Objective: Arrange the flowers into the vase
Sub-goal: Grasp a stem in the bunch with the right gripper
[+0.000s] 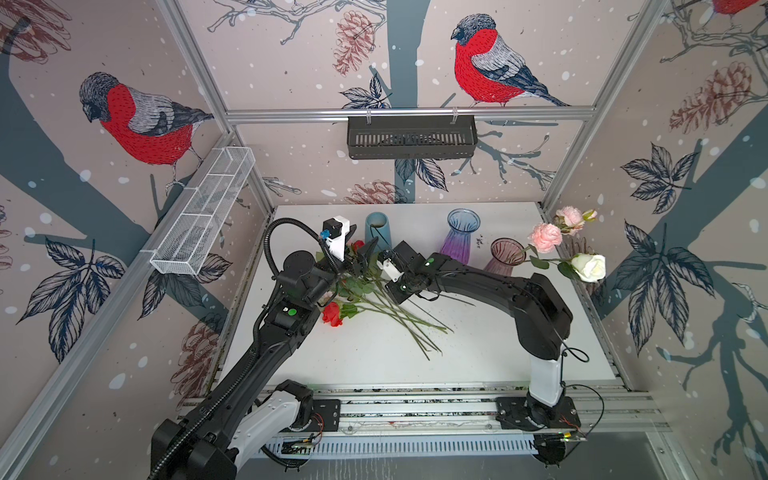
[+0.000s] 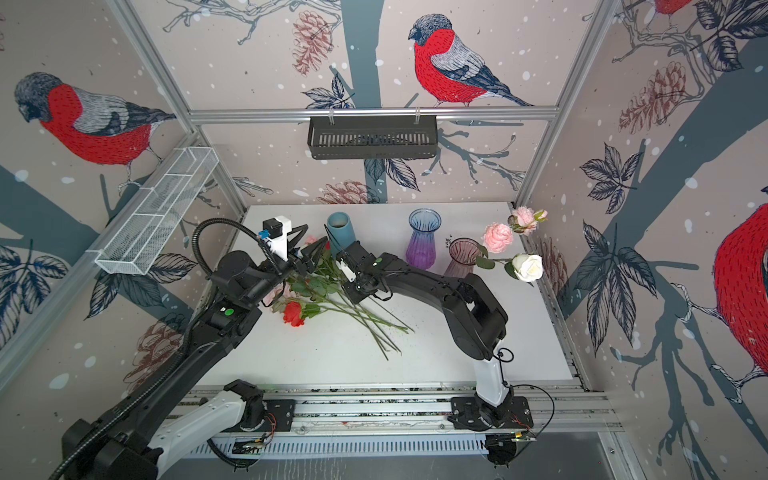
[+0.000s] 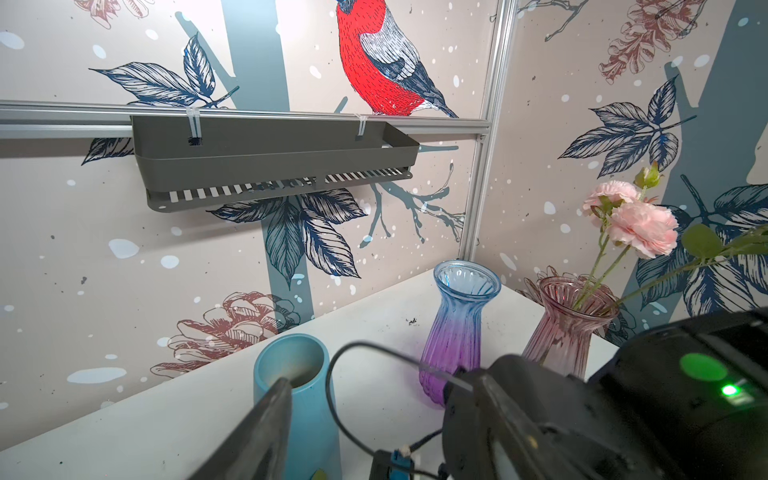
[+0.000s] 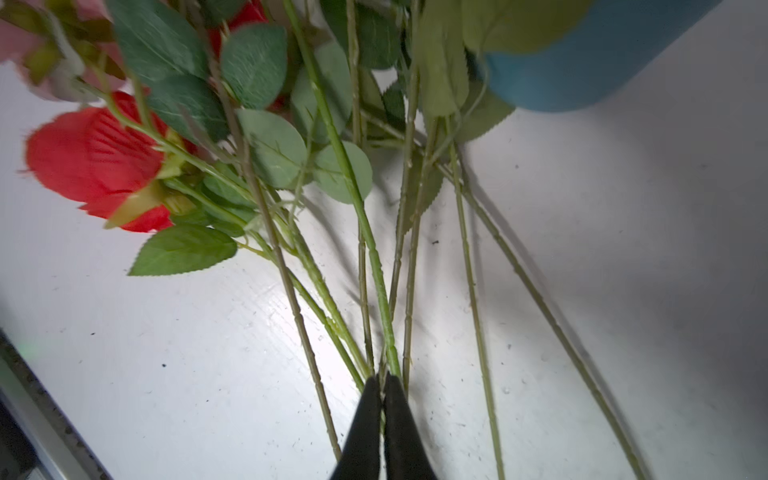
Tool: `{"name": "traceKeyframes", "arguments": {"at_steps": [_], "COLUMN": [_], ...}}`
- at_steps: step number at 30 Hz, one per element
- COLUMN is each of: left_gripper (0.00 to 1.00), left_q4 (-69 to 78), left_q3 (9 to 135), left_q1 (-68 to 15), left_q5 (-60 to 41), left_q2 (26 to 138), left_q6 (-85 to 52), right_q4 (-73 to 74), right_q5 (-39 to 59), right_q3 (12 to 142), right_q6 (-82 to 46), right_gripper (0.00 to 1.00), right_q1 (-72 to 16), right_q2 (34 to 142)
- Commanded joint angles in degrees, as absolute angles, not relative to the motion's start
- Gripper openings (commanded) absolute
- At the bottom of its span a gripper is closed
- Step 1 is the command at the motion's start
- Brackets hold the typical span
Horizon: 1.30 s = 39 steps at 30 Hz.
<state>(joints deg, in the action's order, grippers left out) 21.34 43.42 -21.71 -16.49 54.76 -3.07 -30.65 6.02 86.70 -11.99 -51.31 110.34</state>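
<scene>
Green stem (image 4: 376, 266) lies below the closed, empty tips of the right gripper (image 4: 382, 380), its length running straight ahead of them into the flowers (image 1: 361, 291) heaped on the table (image 1: 478, 345), while the left gripper (image 2: 309, 245) hangs spread and empty well above the heads.

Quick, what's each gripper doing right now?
Left gripper: open, holding nothing.
Right gripper: closed, holding nothing.
</scene>
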Motion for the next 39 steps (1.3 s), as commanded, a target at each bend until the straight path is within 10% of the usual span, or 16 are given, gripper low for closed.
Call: {"name": "traceKeyframes", "arguments": {"at_steps": [1, 26, 33, 39], "left_gripper": [0.69, 0.69, 0.69, 0.69], "left_q4": [24.44, 25.46, 25.33, 25.31], "left_q3": [43.24, 42.71, 42.69, 42.71], "left_q1": [-21.36, -20.39, -20.3, -20.3], "left_q5": [-16.52, -16.52, -16.51, -16.61], "left_q2": [55.0, 55.19, 54.76, 54.76], "left_q6": [-3.49, -4.49, -4.61, -4.71], "right_q4": [-31.29, -29.0, -29.79, -29.79], "right_q5": [5.27, 12.87, 12.49, 12.16], "right_q3": [87.19, 87.76, 89.56, 89.47], "right_q6": [-11.1, -11.38, -11.42, -11.83], "right_gripper": [0.09, 0.37, 0.3, 0.04], "right_q1": [-51.34, -55.49, -56.71, -56.85], "right_q2": [106.92, 116.18, 119.24, 118.09]}}
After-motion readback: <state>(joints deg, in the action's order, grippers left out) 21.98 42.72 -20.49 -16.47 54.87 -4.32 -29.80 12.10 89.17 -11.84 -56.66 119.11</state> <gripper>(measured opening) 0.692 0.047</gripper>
